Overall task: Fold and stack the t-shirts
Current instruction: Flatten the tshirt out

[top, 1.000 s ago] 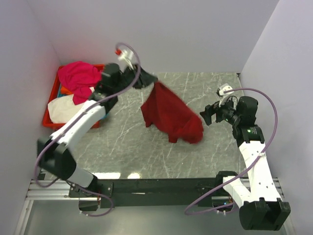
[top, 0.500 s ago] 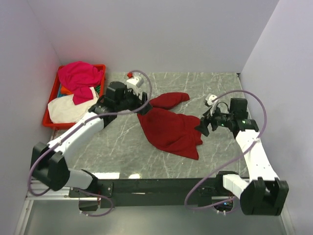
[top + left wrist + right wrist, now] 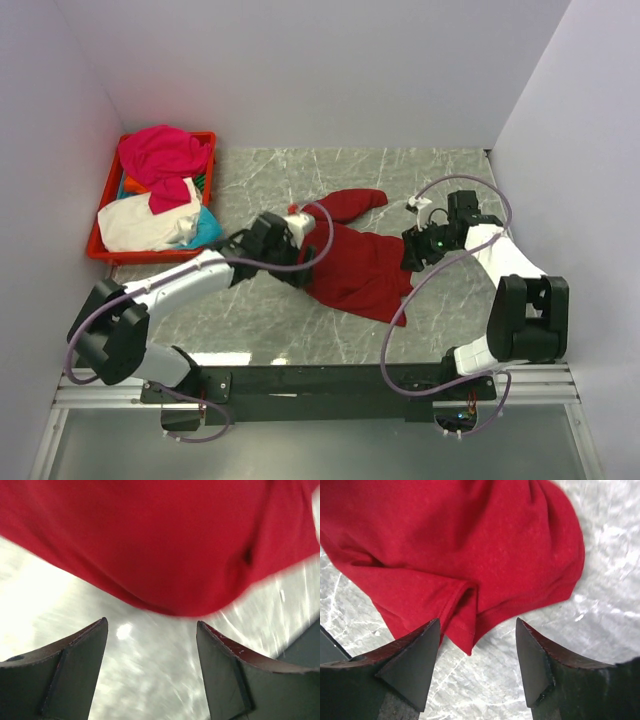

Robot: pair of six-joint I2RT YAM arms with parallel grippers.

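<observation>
The dark red t-shirt (image 3: 355, 262) lies crumpled in the middle of the marble table (image 3: 250, 315), one sleeve trailing toward the far wall, apart from the red crate (image 3: 97, 247) at the far left that holds the magenta shirt (image 3: 160, 155), the cream-white shirt (image 3: 140, 222) and a bit of the cyan shirt (image 3: 206, 230). Nothing is folded yet, so the step in hand looks like laying this shirt out flat. The left gripper (image 3: 298, 268) sits low at the shirt's left edge; in its wrist view the left gripper (image 3: 150, 625) has its jaws wide apart and empty, the rounded fold of red cloth (image 3: 150, 540) just ahead of the tips, though that view is blurred. The right gripper (image 3: 412, 252) is at the shirt's right edge, and its wrist view shows the right gripper (image 3: 477, 621) equally wide open and holding nothing, with a hemmed corner of the shirt (image 3: 445, 545) poking into the gap between the two fingers. The next move probably calls for each gripper to go down to the table and pinch a single layer of hem, the right on that doubled-over corner, the left on the bunched edge, then draw the cloth apart; the risk is catching several layers at once and dragging the heap instead of spreading it
</observation>
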